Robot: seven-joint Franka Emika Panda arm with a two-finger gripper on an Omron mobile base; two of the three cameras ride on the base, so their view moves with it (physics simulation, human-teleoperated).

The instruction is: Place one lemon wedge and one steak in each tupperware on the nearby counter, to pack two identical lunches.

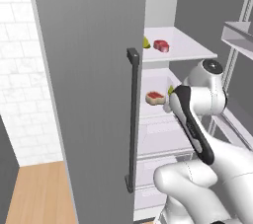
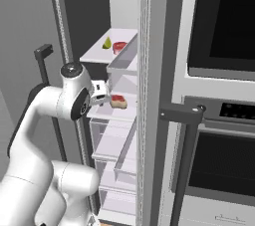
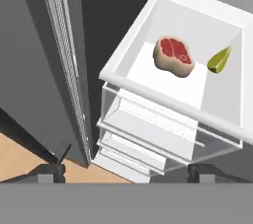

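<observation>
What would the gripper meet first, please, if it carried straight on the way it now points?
Probably the shelf that carries the steak and lemon wedge. The open gripper looks down into the fridge towards it, with the steak nearest the line, though depth is hard to judge.

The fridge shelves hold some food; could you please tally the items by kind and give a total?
Steaks: 2, upper steak and lower steak.
Lemon wedges: 2, upper lemon wedge and lower lemon wedge.
Total: 4
</observation>
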